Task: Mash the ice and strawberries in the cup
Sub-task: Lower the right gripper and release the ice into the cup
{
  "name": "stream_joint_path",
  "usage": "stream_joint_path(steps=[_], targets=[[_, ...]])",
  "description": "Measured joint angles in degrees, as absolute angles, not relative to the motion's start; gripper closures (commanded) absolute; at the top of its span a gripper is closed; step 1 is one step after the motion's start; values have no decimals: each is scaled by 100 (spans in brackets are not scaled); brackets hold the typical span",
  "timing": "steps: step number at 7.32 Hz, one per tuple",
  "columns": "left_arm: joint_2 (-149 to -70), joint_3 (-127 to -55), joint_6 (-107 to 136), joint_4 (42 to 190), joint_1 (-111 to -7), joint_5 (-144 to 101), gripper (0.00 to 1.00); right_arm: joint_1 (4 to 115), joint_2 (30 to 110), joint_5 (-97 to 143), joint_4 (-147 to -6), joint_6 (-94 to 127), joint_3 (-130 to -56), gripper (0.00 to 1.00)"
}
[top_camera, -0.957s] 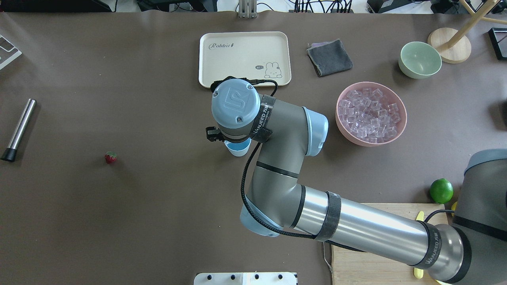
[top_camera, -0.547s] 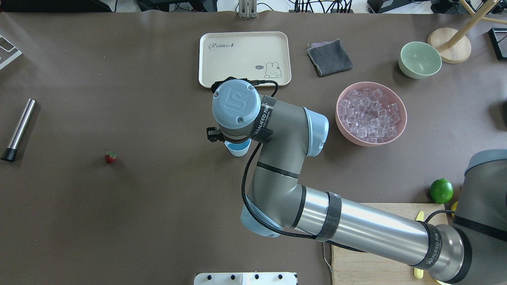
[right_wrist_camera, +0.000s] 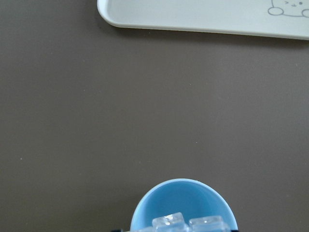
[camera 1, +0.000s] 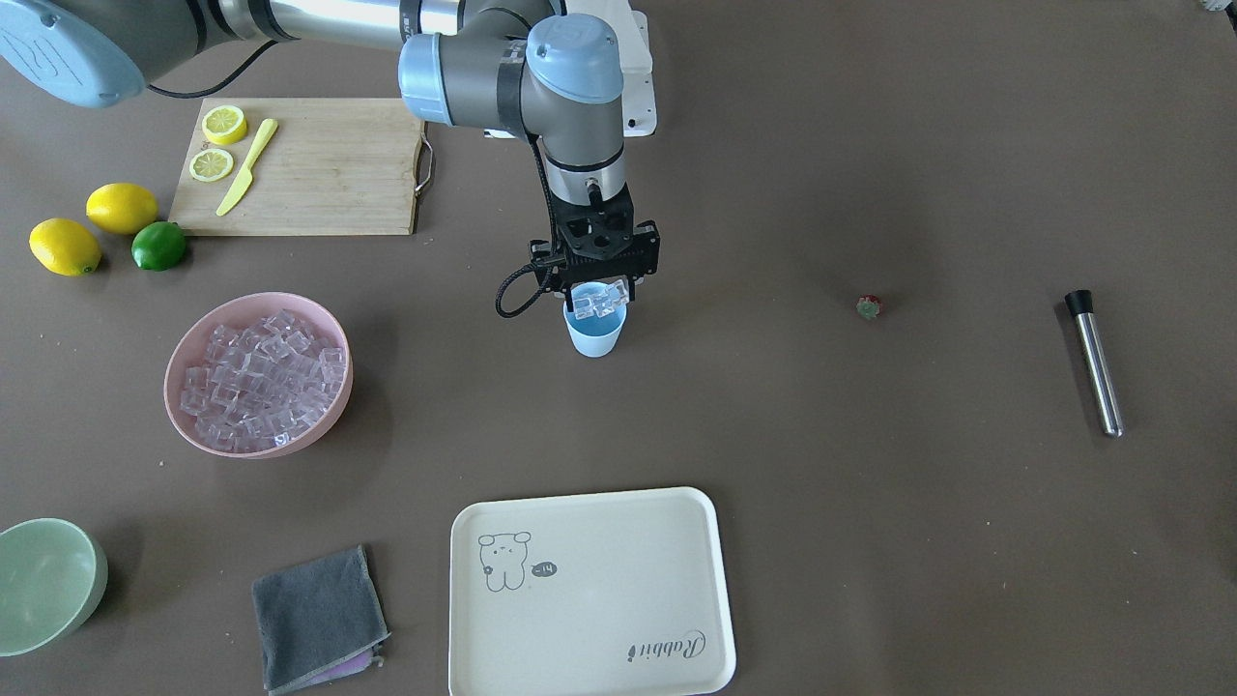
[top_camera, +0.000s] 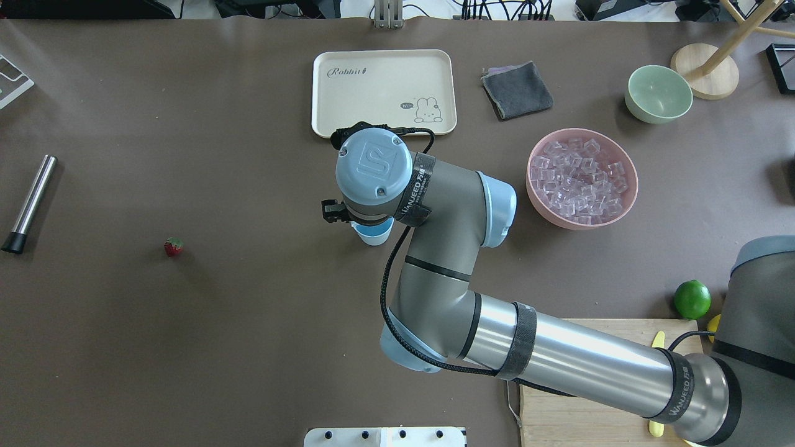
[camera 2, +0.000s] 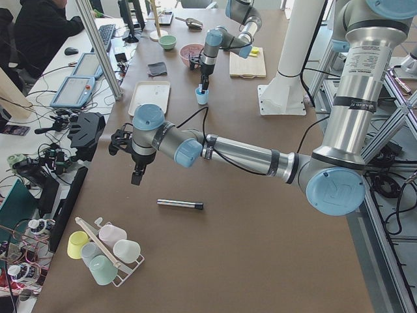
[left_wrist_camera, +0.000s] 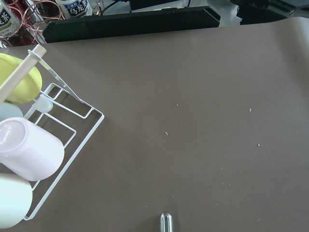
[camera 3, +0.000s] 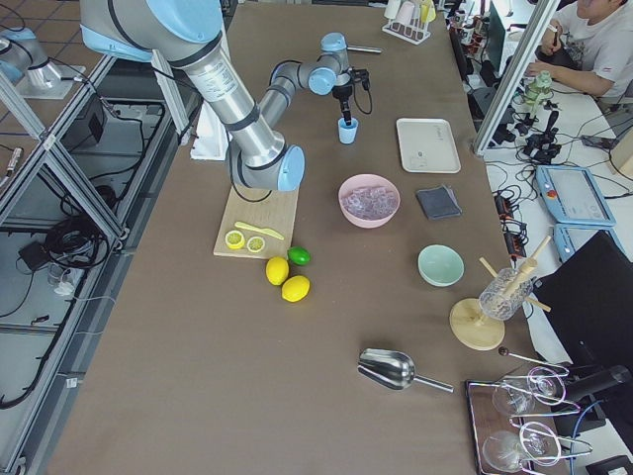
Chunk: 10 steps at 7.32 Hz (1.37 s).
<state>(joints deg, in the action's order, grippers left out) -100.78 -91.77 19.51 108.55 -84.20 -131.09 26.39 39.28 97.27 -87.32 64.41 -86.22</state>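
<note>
The light-blue cup point(camera 1: 594, 335) stands upright mid-table. My right gripper point(camera 1: 600, 295) hangs straight down over its mouth, shut on a few clear ice cubes point(camera 1: 591, 306). The right wrist view shows the cubes point(right_wrist_camera: 188, 224) just above the cup's rim point(right_wrist_camera: 159, 193). From overhead my wrist covers the gripper and only part of the cup point(top_camera: 372, 236) shows. More ice fills the pink bowl point(camera 1: 184, 406). The strawberry point(camera 1: 869, 306) lies alone on the table, far from the cup. My left gripper point(camera 2: 137, 177) hovers above the table's far left end; it is open.
A steel muddler point(camera 1: 1097, 362) lies beyond the strawberry. A cream tray point(camera 1: 589, 590) sits across from the cup. A cutting board point(camera 1: 319, 164) with lemon slices and a knife, two lemons and a lime point(camera 1: 158, 246) lie near my base. A cup rack point(left_wrist_camera: 58, 145) is under my left wrist.
My right wrist is still over the cup. The cup, strawberry and muddler have not moved.
</note>
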Motion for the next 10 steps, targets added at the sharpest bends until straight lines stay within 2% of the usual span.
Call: stream_joint_path(steps=[1, 3, 7, 8, 10], targets=[[-10076, -9180, 1951, 10856, -8420, -13108, 3, 2639, 3939, 9724, -8723, 6418, -8614, 49], [-10054, -9200, 1951, 10862, -8420, -13107, 3, 2644, 3941, 9727, -8721, 6394, -8631, 31], [-10017, -9206, 1945, 10869, -8420, -13108, 3, 2650, 3943, 9704, -8724, 6405, -8646, 28], [-10011, -9202, 1940, 10871, -8420, -13107, 3, 2652, 3942, 9698, -8726, 6390, -8648, 23], [-10009, -9196, 1935, 10877, -8420, -13105, 3, 2654, 3942, 9691, -8729, 6382, -8660, 2]])
